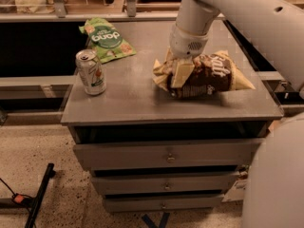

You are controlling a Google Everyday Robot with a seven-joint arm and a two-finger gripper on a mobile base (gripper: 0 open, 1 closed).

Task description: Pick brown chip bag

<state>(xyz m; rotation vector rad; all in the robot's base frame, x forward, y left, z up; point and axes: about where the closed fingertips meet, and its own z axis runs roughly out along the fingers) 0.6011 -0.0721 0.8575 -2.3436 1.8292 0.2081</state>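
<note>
The brown chip bag (209,75) lies on the right half of the grey surface (128,99). Its long axis runs left to right: one cream end points toward the can (90,72), and the other tapers toward the surface's right edge. The bag is crinkled and dark brown in the middle and tan at both ends, with white cursive lettering on its upper right face. It is clearly larger than the can.

The pincer (179,77) comes down from the white arm (237,8) onto the bag's left part. It is closed on the bag, with one cream finger (182,71) lying across the near face and the foil bunched around it.

The can stands upright near the left front of the surface, well apart from the bag. A flat green bag (105,39) with white lettering lies behind it at the back left. Below the surface the drawers (166,156) are closed, so their contents cannot be seen.
</note>
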